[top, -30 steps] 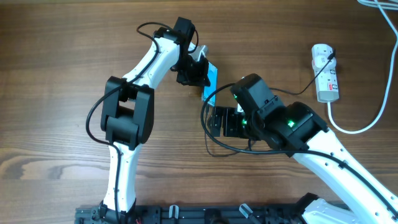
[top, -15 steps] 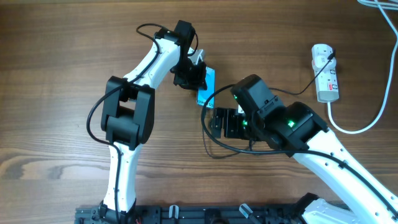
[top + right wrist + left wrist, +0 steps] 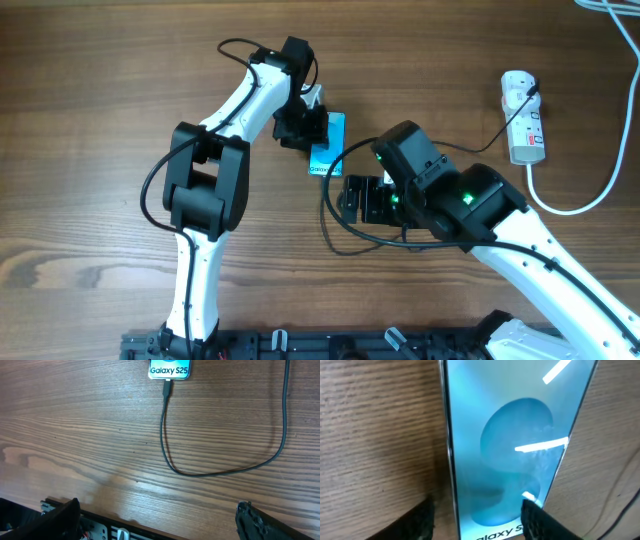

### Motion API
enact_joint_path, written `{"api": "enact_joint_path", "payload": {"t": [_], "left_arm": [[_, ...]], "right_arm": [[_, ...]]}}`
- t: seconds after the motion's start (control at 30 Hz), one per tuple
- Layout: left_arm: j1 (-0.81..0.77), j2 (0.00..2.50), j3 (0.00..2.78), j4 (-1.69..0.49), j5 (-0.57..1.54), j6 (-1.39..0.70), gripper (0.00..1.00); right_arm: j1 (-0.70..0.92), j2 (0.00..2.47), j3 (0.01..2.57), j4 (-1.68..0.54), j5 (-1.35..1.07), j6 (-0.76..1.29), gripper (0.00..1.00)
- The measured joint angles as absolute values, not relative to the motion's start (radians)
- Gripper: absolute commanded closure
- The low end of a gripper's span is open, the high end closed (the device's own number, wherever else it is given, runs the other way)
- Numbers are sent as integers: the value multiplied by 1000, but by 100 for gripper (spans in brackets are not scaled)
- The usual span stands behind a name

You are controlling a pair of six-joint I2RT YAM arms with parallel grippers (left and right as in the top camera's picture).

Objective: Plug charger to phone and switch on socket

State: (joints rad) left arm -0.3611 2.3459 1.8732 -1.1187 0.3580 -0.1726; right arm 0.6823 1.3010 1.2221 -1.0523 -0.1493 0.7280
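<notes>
While releasing flat cyan-screen phone (image 3: 505,450) from left gripper (image 3: 480,517), leaves it ahead of wide-open right gripper (image 3: 157,512) | thin black charger cable (image 3: 161,430) seemingly plugged in | white oblong socket (image 3: 523,118) well behind right gripper, long axis fore-aft | right arm (image 3: 540,240) nearer

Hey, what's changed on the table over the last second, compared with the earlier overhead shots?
The left claw has shifted slightly toward the robot's base. The phone slid with it and now lies closer to the right claw. The charger loop next to the phone shifted a little too. The right claw stayed where it was, and the socket did not move.
</notes>
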Motion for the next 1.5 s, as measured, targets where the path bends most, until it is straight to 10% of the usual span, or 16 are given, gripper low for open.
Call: {"api": "enact_joint_path", "payload": {"t": [0.03,0.4,0.57,0.87,1.5], "left_arm": [[-361,2346,1873,-1127,356,-170,0],[-263,2034,1861,-1255,352,-171,0],[-236,1827,1869,-1295,289,-171,0],[-236,1832,1869,-1299,273,-171,0],[-236,1832,1869,-1299,270,-171,0]], "right_arm": [[683,1301,1222,-1053,-149,728,0],[618,1303,1236,-1097,-150,711,0],[183,1409,1552,-1362,-97,525,0],[-269,1598,1607,-1141,244,421,0],[-418,2122,1608,-745,119,308,0]]}}
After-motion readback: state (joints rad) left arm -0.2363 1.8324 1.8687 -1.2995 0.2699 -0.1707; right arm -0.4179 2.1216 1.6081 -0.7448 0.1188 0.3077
